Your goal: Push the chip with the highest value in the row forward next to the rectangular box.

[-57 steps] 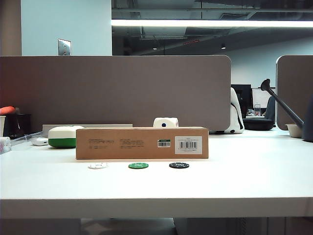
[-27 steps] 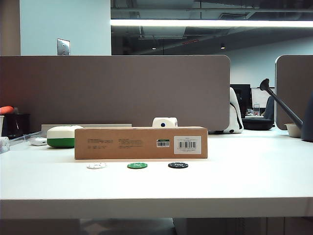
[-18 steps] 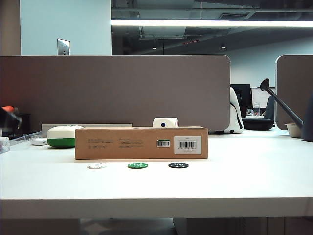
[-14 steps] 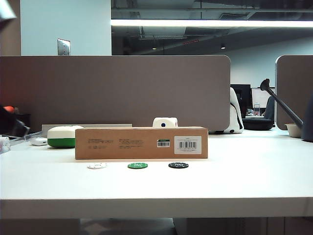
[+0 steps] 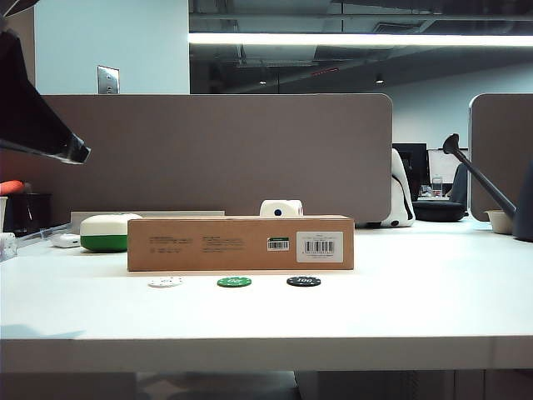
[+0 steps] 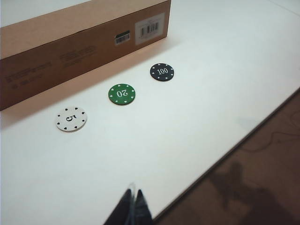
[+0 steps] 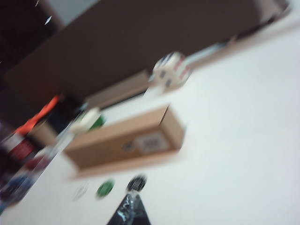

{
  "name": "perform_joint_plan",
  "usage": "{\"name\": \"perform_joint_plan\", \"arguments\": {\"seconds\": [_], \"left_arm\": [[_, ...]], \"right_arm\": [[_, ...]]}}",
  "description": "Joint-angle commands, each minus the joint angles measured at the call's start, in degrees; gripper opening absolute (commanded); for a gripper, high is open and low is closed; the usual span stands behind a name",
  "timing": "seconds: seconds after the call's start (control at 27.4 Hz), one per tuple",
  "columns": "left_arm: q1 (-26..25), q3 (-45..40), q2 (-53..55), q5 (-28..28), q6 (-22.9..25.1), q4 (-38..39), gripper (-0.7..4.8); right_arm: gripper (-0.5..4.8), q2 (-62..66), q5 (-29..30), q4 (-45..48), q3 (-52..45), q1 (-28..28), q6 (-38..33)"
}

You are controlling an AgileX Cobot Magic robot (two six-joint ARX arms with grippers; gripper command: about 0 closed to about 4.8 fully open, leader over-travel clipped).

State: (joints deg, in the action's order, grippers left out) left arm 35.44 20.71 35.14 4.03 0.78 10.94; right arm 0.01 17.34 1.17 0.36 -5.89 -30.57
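The black chip (image 5: 304, 282) marked 100 lies at the right end of a row with a green 20 chip (image 5: 234, 282) and a white 5 chip (image 5: 166, 282), just in front of the rectangular box (image 5: 241, 243). In the left wrist view the black chip (image 6: 161, 71) sits a short gap from the box (image 6: 70, 51). My left gripper (image 6: 132, 192) is shut and empty, high above the table's front edge; it shows at upper left (image 5: 81, 155). My right gripper (image 7: 133, 196) looks shut in a blurred view, hovering short of the black chip (image 7: 137, 183).
A white-and-green rounded container (image 5: 107, 232) and a white cube with dots (image 5: 281, 208) stand behind the box. A brown partition (image 5: 216, 150) closes the back. A dark watering can (image 5: 483, 179) is at the far right. The table's front edge (image 6: 225, 157) runs close behind the left gripper.
The left arm has come in from the left edge to the upper left of the exterior view. The chips and the box have not moved.
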Motion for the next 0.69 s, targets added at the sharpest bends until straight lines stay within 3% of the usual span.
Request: {"name": "perform_joint_plan", "arguments": {"seconds": [0.04,0.22,0.36,0.47,0.55,0.69], "left_arm": [[0.0,0.6,-0.1,0.0,0.1,-0.7,-0.05],[0.0,1.6,-0.1,0.0,0.0,-0.8,-0.05],[0.0,2.7,-0.1,0.0,0.0,-0.7,-0.05],[-0.1,2.8,0.0,0.0,0.0,-0.7,-0.05],[-0.2,2.8,0.0,0.0,0.1,-0.3,-0.05],[-0.2,2.8,0.4,0.0,0.1,0.8,-0.05]], "right_arm": [[-0.02,0.0,2.3,-3.8,-0.3,-1.4,-2.7],[-0.02,0.1,3.2,-6.6,-0.2,-5.2,-2.6],[-0.05,1.1,-3.4,-2.5,2.3,-10.1,-7.2],[-0.05,5.4,-4.3,-3.0,6.1,-12.3,-7.1],[-0.05,10.4,-4.8,-5.6,10.0,-13.8,-5.2],[-0.05,23.9,-9.1,-10.6,18.6,-17.9,6.0]]}}
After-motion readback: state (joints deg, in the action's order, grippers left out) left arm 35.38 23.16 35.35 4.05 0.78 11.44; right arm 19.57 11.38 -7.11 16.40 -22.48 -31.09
